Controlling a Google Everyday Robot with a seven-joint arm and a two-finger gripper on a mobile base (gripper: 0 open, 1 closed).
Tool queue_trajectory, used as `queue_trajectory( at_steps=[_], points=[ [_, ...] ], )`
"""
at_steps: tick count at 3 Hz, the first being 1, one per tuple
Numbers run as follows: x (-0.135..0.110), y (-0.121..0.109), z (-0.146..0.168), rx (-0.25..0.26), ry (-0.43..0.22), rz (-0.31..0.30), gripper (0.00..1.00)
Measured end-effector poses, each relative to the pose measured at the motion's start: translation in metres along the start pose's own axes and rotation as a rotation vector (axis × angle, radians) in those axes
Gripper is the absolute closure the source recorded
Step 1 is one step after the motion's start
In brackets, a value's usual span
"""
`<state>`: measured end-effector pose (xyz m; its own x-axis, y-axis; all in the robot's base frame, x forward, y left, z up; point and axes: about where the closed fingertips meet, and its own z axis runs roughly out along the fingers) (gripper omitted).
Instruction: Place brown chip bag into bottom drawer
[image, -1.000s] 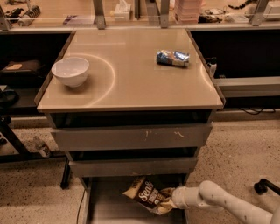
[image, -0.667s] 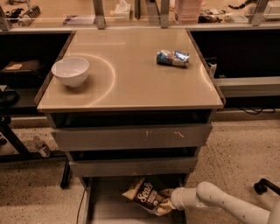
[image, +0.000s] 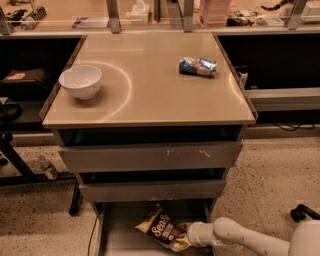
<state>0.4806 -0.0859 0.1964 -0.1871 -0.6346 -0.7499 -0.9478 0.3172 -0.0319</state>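
Now, gripper (image: 184, 236) clamped on brown chip bag (image: 161, 230), mid bottom drawer (image: 117, 235), L side free

arm (image: 243, 238): white, smooth, tubular | hand (image: 182, 238): pale, low centre

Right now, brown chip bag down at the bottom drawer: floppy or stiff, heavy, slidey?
Probably floppy: the brown chip bag looks crinkled and lies tilted where the gripper meets its lower end. Likely light for its size, as a snack bag. It may slide on the flat grey floor of the bottom drawer.
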Motion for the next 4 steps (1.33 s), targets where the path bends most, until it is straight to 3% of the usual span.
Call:
queue_trajectory(
  at_steps=[1,2,4],
  points=[
    [0.0090,0.0034,0.0135,0.026,0.011,-0.001,1.00],
    [0.0091,0.0031,0.0138,0.028,0.012,0.000,0.81],
    [0.0091,0.0031,0.0138,0.028,0.012,0.000,0.35]
  ],
)
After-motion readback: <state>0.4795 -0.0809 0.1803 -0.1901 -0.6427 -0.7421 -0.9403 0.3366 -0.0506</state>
